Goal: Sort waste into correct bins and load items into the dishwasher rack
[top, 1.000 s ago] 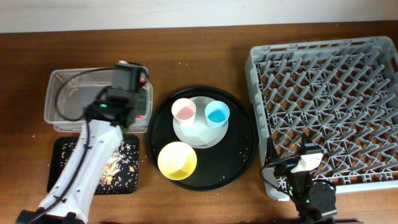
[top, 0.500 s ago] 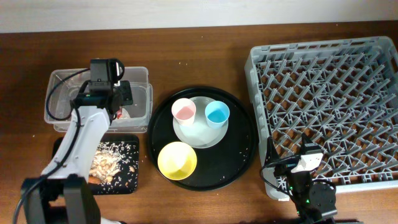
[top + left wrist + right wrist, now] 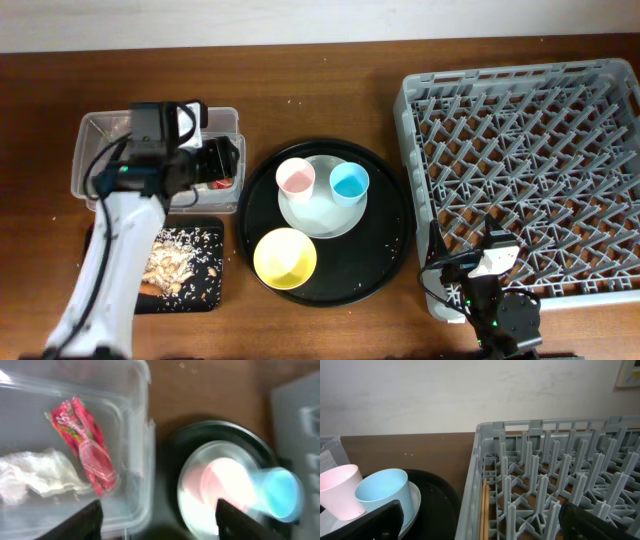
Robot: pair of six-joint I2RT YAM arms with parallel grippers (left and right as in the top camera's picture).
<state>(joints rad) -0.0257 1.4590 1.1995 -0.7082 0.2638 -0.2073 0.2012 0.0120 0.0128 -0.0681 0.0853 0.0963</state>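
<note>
My left gripper (image 3: pixel 214 160) hangs open over the right end of the clear tub (image 3: pixel 88 152), and its jaws (image 3: pixel 160 527) are wide apart with nothing between them. The red wrapper (image 3: pixel 82 442) and the crumpled white tissue (image 3: pixel 35 472) lie loose on the floor of the tub (image 3: pixel 137 420). Pale food grains (image 3: pixel 185 262) lie in the shallow black tray (image 3: pixel 95 295). The pink cup (image 3: pixel 295 178) and blue cup (image 3: pixel 349 183) stand on the pale plate (image 3: pixel 322 218), with the yellow bowl (image 3: pixel 285 257) in front of them. My right gripper (image 3: pixel 487 275) is open at the front left corner of the grey rack (image 3: pixel 520 150).
The cups, plate and bowl all sit on a large round black tray (image 3: pixel 388 240) between the bins and the rack. Two wooden sticks (image 3: pixel 484 510) lie along the rack's left wall. Crumbs dot the round tray.
My left gripper has gone from shut to open over the clear tub, and the red wrapper now lies free inside it. The right arm has not moved.
</note>
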